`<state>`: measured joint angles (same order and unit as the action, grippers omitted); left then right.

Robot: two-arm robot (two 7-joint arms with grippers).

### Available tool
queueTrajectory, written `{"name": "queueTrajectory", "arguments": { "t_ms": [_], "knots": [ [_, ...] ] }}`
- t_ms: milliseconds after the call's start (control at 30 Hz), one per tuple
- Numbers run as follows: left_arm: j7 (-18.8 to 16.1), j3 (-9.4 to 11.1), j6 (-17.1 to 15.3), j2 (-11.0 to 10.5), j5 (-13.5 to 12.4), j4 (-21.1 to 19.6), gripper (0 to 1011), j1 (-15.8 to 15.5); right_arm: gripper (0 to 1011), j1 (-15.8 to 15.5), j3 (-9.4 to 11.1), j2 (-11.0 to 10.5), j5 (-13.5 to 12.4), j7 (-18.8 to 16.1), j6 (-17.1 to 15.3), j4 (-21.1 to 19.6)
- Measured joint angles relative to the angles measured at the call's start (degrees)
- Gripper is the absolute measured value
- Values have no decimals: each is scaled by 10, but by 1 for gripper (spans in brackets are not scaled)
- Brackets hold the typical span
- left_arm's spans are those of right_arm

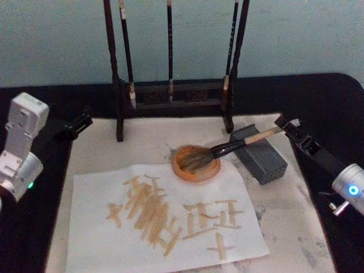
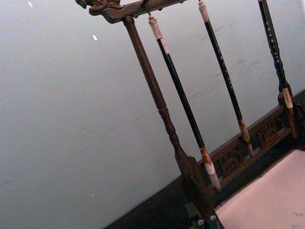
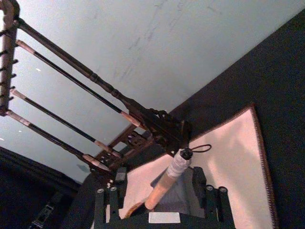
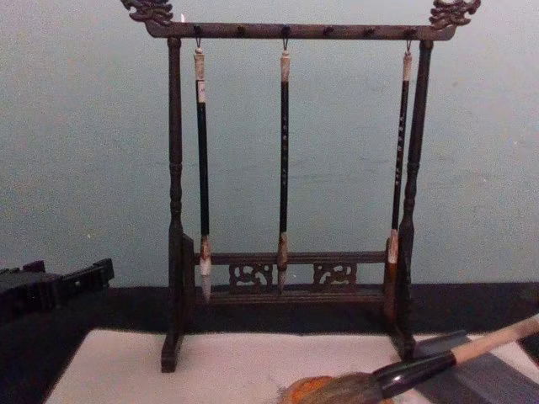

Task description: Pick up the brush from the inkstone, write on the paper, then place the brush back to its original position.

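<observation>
Two tools apart: right tool (image 1: 286,126) spread around brush (image 1: 227,149) handle end; bristles on inkstone (image 1: 196,165); left tool (image 1: 79,124) idle far left, grip state untellable.

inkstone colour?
Orange-brown; the inkstone shows best in the head view, under the brush bristles.

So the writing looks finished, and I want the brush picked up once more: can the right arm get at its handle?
Probably yes: the right end effector sits open around the brush handle's end, nothing between.
</observation>
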<state>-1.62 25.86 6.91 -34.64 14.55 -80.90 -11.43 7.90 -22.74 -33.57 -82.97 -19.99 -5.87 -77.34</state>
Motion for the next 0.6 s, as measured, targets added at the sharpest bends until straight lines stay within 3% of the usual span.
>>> {"name": "queueTrajectory", "arguments": {
  "t_ms": [200,600],
  "knots": [
    [0,0,0,0,0,0,1002,0,1000,-5,0,-8,7,20,0,-11],
    [0,0,0,0,0,0,1002,0,1008,-12,-1,-19,25,51,2,-28]
  ]
}}
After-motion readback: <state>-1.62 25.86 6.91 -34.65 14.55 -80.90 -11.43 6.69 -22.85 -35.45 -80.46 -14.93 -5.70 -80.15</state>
